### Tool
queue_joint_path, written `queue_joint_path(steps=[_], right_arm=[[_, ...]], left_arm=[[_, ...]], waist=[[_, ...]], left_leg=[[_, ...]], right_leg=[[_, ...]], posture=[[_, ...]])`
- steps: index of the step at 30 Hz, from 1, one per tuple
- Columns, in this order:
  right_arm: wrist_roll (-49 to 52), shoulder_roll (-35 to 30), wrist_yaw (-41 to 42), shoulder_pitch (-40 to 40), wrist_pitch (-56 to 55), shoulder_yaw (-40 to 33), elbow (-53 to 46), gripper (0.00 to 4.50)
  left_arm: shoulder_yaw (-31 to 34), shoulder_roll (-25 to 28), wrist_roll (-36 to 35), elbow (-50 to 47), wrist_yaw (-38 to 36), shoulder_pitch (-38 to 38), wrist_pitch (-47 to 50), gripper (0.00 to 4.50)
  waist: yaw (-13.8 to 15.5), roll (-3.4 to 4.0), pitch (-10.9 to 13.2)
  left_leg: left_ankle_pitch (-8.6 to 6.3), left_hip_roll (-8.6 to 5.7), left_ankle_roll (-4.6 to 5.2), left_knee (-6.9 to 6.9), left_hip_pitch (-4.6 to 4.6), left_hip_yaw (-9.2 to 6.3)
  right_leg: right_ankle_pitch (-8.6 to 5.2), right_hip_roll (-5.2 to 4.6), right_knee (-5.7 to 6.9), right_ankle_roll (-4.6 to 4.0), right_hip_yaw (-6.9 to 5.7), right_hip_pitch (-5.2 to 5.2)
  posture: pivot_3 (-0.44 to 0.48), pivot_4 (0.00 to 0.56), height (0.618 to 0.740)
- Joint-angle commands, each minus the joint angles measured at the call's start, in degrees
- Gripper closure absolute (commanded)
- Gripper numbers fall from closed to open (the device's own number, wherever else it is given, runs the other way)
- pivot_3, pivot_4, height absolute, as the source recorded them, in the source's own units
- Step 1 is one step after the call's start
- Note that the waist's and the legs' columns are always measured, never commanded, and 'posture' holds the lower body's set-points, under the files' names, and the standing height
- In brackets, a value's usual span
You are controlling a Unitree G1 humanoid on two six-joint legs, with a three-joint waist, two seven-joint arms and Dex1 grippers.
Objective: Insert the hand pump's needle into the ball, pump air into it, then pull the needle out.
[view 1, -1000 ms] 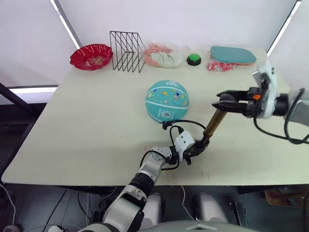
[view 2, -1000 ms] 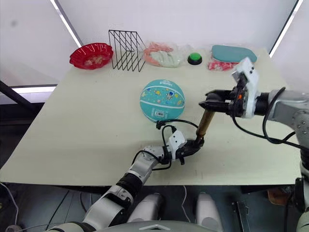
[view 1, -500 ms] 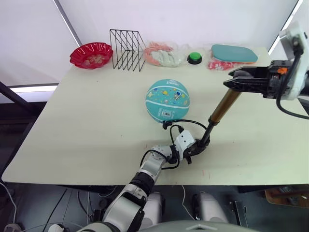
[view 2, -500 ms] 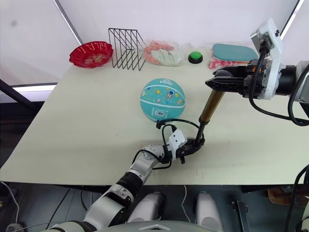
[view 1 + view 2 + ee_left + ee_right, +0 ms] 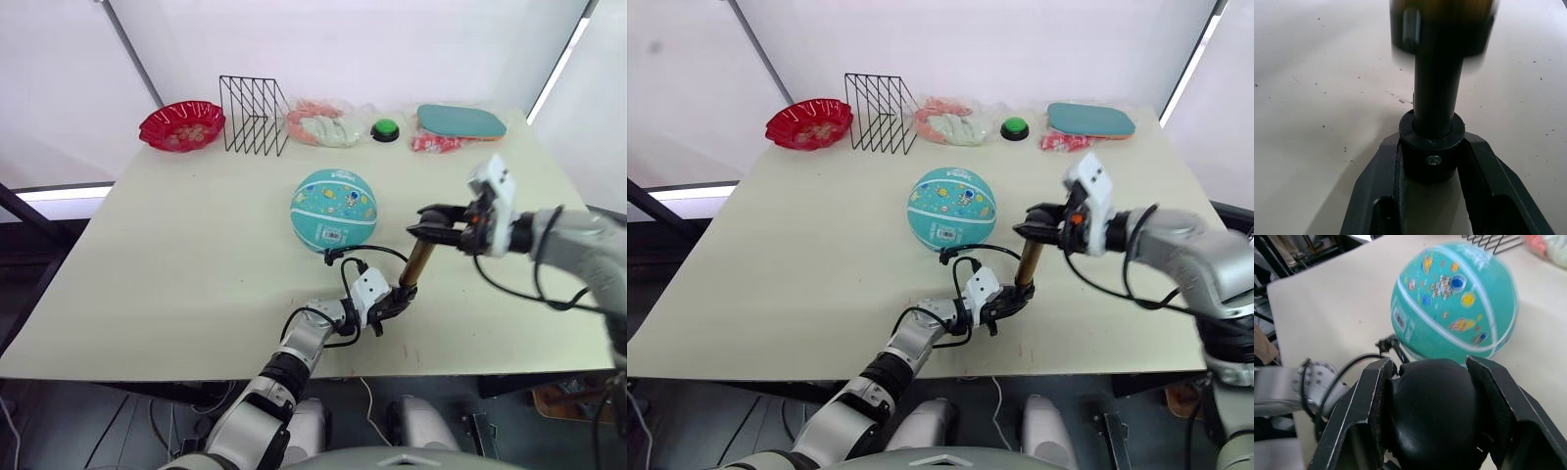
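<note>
The teal ball (image 5: 334, 210) with cartoon prints and a barcode label rests mid-table. In front of it to the right, the gold hand pump (image 5: 419, 262) stands tilted. My left gripper (image 5: 399, 298) lies on the table, shut on the pump's black bottom cap (image 5: 1432, 149). My right gripper (image 5: 429, 228) is shut on the black handle (image 5: 1432, 413) at the pump's top. The thin black hose (image 5: 377, 251) loops from the pump's base to a small black fitting (image 5: 1387, 342) against the ball's lower side by the label. The needle's pin itself is hidden.
Along the far edge stand a red bowl (image 5: 181, 124), a black wire rack (image 5: 254, 115), a clear bag of pink and white items (image 5: 321, 121), a green button (image 5: 385, 128), and a teal paddle case (image 5: 460, 121) on a red packet (image 5: 431, 143).
My right gripper drew the handle up and away half a second ago, then pushed it back down, so the pump is short again. The left gripper and ball stayed put.
</note>
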Motion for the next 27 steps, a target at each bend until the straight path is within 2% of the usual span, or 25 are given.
queue_joint_path(steps=[1,5,10,16,20,27], right_arm=[[-5.4,0.8,2.2,5.2,0.7,9.1,5.7,2.59],[-5.4,0.0,4.6,4.7,-0.9,6.4,3.1,2.59],[4.3,-2.8,6.1,-1.7,4.1,-6.4,-3.0,2.59],[14.6,-7.6,5.0,-10.4,12.8,-17.1,-6.0,2.59],[18.3,-10.0,3.2,-15.6,17.2,-20.5,-5.6,2.59],[21.0,-15.2,0.2,-23.4,24.3,-21.5,-3.8,2.59]], left_arm=[[0.2,0.3,-0.3,1.4,-0.3,2.3,1.9,3.47],[0.2,0.4,-0.3,0.7,-0.2,2.8,2.2,3.47],[0.3,0.2,-0.2,1.2,-0.1,2.6,2.1,3.47],[0.2,0.0,-0.2,2.4,-0.5,2.1,1.7,3.47],[0.1,0.0,-0.4,3.2,-0.7,1.6,1.2,3.47],[0.0,0.0,-0.5,4.2,-0.7,1.5,0.5,3.47]], waist=[[-0.3,0.1,0.0],[-0.5,0.16,-0.1],[-0.3,0.38,0.3],[1.0,0.86,1.5],[1.0,0.83,1.5],[1.0,0.85,1.8]], left_leg=[[0.0,0.0,0.0,0.0,0.01,0.0],[0.0,0.02,0.0,-0.01,0.13,-0.1],[0.0,-0.02,0.0,-0.01,-0.09,-0.13],[0.01,-0.32,0.0,0.06,-0.68,-0.05],[0.01,-0.37,0.0,0.21,-1.2,-0.11],[0.01,-0.41,0.0,0.23,-1.25,-0.12]], right_leg=[[0.0,0.0,0.01,0.0,0.0,0.0],[0.0,0.05,0.02,-0.01,-0.04,0.11],[0.0,0.01,0.0,-0.02,-0.04,-0.04],[0.18,-0.31,-0.01,-0.3,0.04,-0.48],[0.19,-0.35,-0.05,-0.3,-0.05,-0.86],[0.19,-0.4,-0.01,-0.29,-0.07,-0.91]], posture=[[0.0,0.15,0.74],[0.0,0.15,0.74],[0.0,0.15,0.74],[0.0,0.15,0.74],[0.0,0.15,0.74],[0.0,0.15,0.74]])
